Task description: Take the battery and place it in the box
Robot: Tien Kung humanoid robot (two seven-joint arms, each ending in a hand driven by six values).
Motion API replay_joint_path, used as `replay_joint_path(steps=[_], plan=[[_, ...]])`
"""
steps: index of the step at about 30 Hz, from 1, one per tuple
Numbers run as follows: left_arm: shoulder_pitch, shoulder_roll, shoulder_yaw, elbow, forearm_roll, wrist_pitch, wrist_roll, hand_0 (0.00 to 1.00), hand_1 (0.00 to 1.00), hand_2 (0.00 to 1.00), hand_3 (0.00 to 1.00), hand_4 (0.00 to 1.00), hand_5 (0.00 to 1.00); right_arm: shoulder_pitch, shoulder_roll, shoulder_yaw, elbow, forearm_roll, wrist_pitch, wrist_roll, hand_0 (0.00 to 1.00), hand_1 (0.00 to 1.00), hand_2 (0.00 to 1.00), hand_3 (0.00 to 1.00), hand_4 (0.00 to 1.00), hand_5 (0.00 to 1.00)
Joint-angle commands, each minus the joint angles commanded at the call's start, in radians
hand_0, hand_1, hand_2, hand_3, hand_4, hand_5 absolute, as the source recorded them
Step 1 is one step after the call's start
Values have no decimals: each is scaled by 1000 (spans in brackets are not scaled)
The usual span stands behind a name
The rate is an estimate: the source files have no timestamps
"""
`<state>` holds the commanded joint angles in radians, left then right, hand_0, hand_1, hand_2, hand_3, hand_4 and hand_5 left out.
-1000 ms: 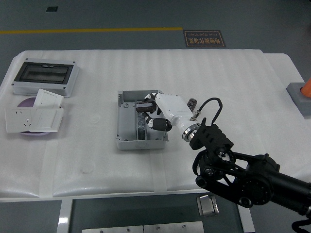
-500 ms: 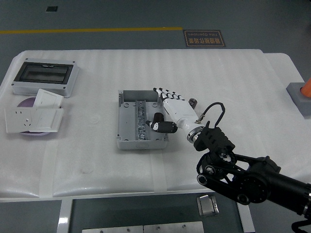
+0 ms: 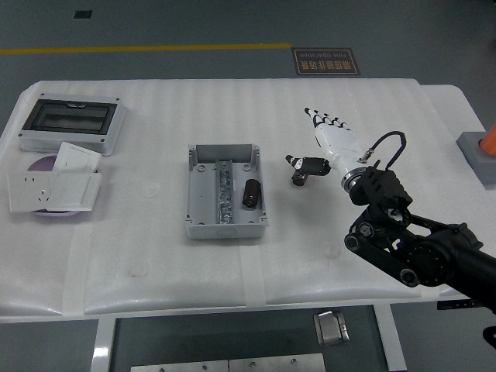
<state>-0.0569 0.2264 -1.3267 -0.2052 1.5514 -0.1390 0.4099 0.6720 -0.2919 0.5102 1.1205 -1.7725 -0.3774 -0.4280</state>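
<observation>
The grey open box (image 3: 203,203) stands in the middle of the table. The black battery (image 3: 250,193) lies inside it, in the right half. My right hand (image 3: 316,146) is to the right of the box, above the table, with its white fingers (image 3: 319,118) spread and pointing away from me; it holds nothing. Its dark thumb (image 3: 304,164) sticks out to the left. A small dark cylinder (image 3: 297,178) lies on the table just below the thumb. My left arm is out of view.
A grey enclosure with a dark window (image 3: 70,124) stands at the back left. White socket plates (image 3: 54,186) lie over a purple disc (image 3: 37,164) at the left edge. A grey block (image 3: 479,155) sits at the right edge.
My right hand let go of the battery, which now lies in the box. The hand opened and drew back to the right, away from the box.
</observation>
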Motion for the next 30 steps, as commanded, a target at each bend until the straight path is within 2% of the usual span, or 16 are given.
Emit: replay_joint_path(steps=[8, 18, 29, 30], plan=[[-2, 2, -1, 0, 2, -2, 1, 542, 626, 539, 559, 559, 100, 22, 12, -82, -24, 45, 26, -4, 998, 998, 998, 998, 825, 432], [-4, 0, 6, 1, -4, -2, -1, 541, 623, 537, 558, 560, 87, 62, 26, -171, -117, 107, 33, 10, 998, 998, 998, 998, 818, 427], [-5, -1, 4, -1, -2, -2, 2, 540, 622, 538, 559, 561, 86, 81, 54, -199, -195, 161, -24, 42, 998, 981, 968, 998, 820, 427], [-5, -2, 4, -1, -3, -2, 2, 539, 621, 538, 559, 559, 84, 83, 57, -201, -201, 165, -30, 46, 982, 813, 753, 904, 805, 403]])
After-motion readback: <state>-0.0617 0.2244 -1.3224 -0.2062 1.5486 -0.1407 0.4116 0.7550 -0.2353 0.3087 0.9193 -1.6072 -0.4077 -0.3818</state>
